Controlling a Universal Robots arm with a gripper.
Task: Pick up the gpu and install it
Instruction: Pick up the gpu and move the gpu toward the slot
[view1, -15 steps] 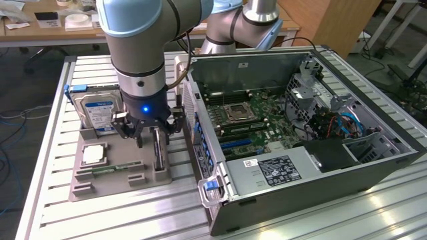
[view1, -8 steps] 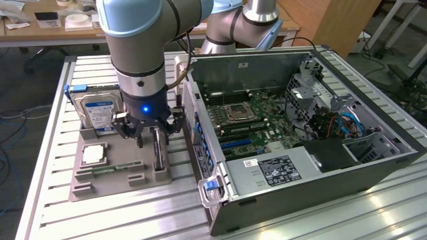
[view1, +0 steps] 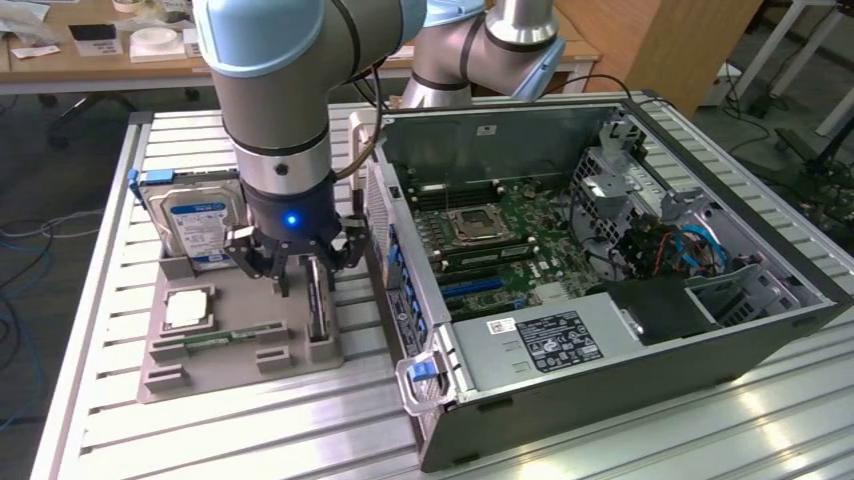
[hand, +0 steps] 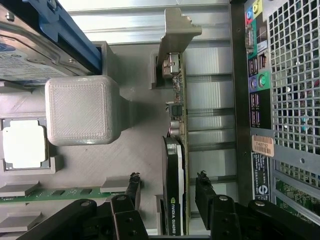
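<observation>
Black flat gpu (hand: 173, 205), silvery bracket (hand: 176, 30), edge-on in ribbed grey plastic tray (hand: 142, 145), end effector (hand: 167, 179) spread astride it

Silver-grey tubular arm (view1: 274, 95) at upper left of frame, pale blue joint caps (view1: 314, 35), thin black ring (view1: 280, 152), small blue light (view1: 291, 220) glowing, black linkage gripper (view1: 304, 278) with round pivot screws (hand: 218, 198), possibly a beige cable (view1: 360, 165) alongside.

One gpu (hand: 175, 200), one hard drive (view1: 194, 225), one processor (view1: 188, 307), one memory stick (view1: 224, 339), one holder tray (view1: 214, 382), one computer case (view1: 627, 400).
</observation>
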